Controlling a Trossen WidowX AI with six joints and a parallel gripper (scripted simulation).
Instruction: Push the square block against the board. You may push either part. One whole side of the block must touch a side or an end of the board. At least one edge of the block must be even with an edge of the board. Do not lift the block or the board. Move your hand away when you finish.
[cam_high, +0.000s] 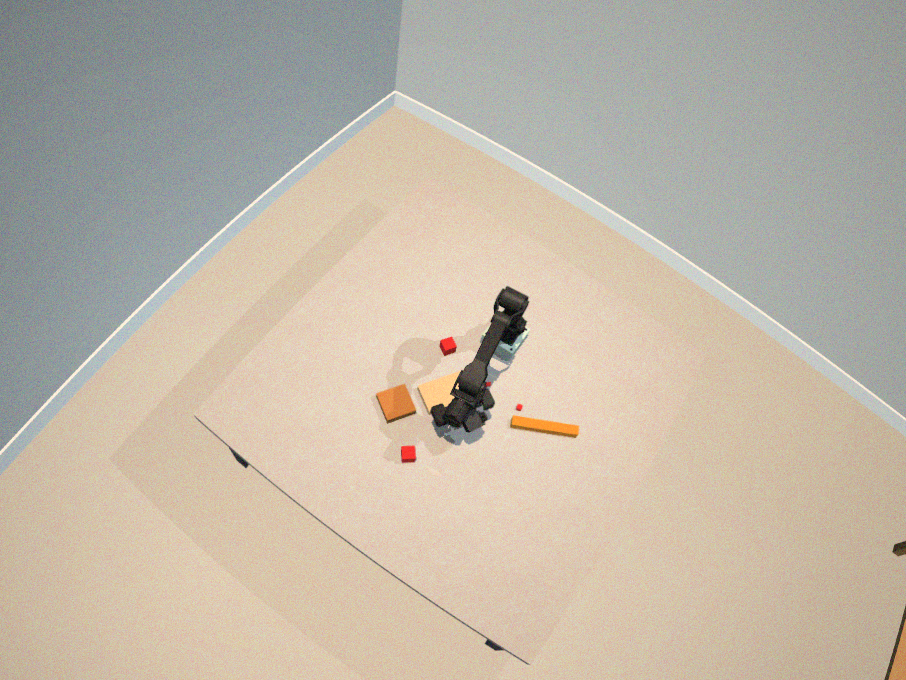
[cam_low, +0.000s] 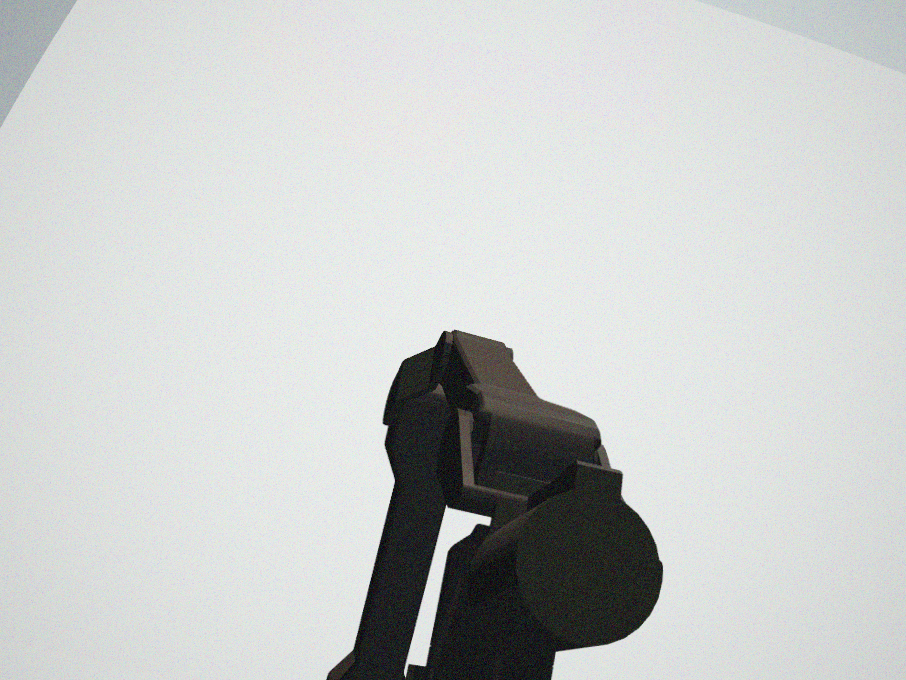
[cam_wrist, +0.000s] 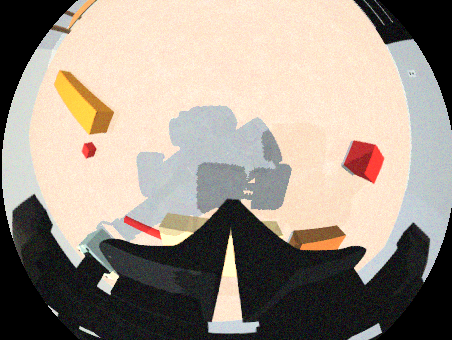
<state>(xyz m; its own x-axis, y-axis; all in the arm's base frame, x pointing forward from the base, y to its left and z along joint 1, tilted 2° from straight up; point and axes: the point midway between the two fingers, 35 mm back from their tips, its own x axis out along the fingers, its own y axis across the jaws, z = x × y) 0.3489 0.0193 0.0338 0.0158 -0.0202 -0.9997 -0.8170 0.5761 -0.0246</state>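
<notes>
At nine o'clock from the pale board, the square brown block lies flat, just apart; toward the board's four o'clock, the black gripper has its fingers together, empty

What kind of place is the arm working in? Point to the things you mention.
Probably a plain indoor room: two grey walls meet at a corner, a pale baseboard (cam_high: 585, 201) runs along their foot, and blocks such as the orange bar (cam_high: 544, 426) (cam_wrist: 80, 103) lie on a flat tan floor.
</notes>
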